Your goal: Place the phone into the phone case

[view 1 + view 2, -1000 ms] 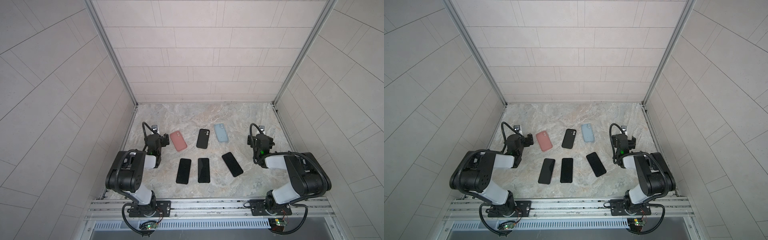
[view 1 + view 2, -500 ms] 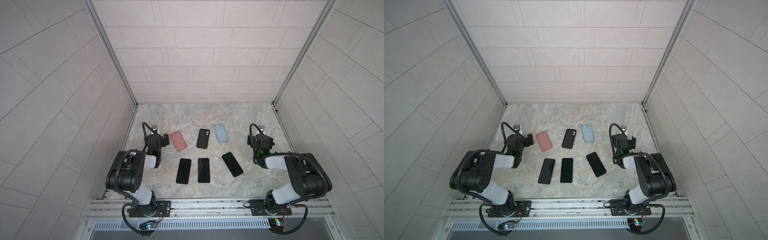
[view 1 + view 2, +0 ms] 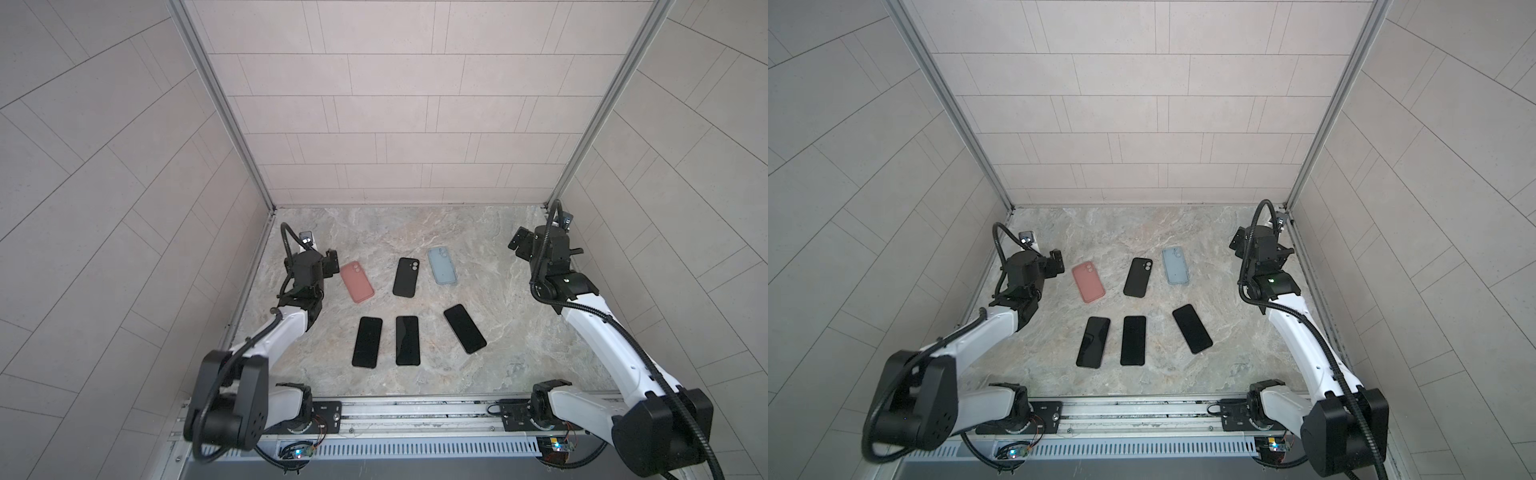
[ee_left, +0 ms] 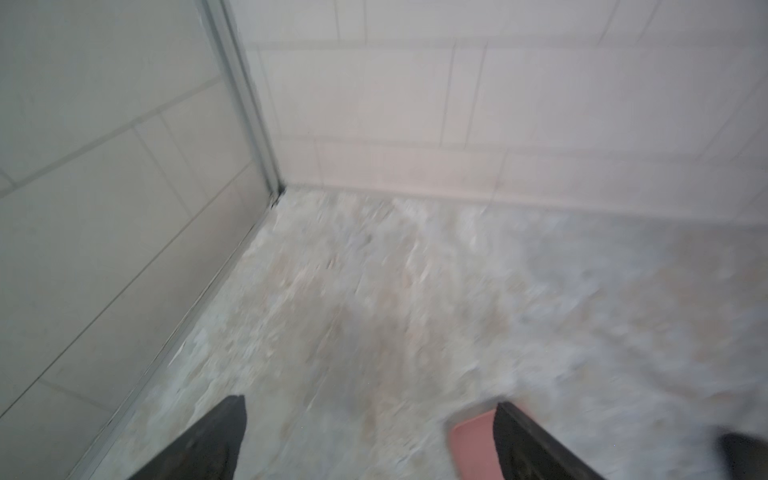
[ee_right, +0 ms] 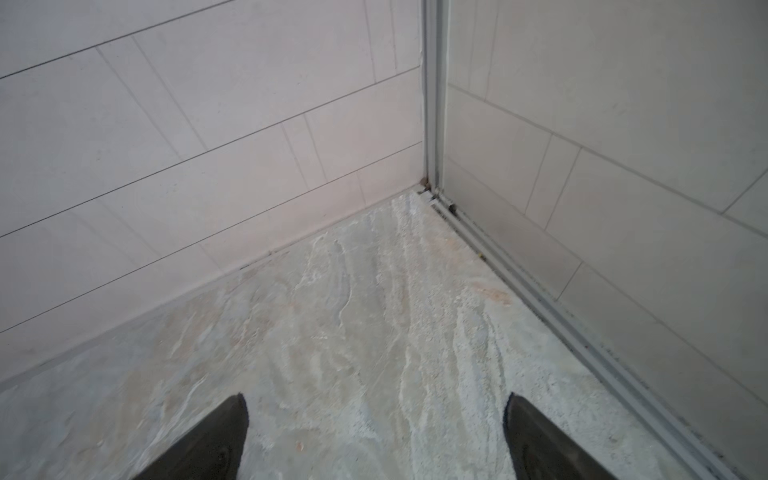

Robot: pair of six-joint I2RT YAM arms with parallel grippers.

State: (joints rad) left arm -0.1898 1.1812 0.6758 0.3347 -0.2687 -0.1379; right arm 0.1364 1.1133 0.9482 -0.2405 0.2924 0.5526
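The pink case (blurred) is cut off at the left wrist view's edge.

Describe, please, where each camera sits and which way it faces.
Both top views: high over the front rail, looking down at the table, cases, phones; both arms show.
Left wrist: behind the open left pincer, facing the back-left corner and the pink case; its tips show.
Right wrist: behind the open right pincer, facing the back-right corner; only its tips show.
Shared: both top views also show the pink case.
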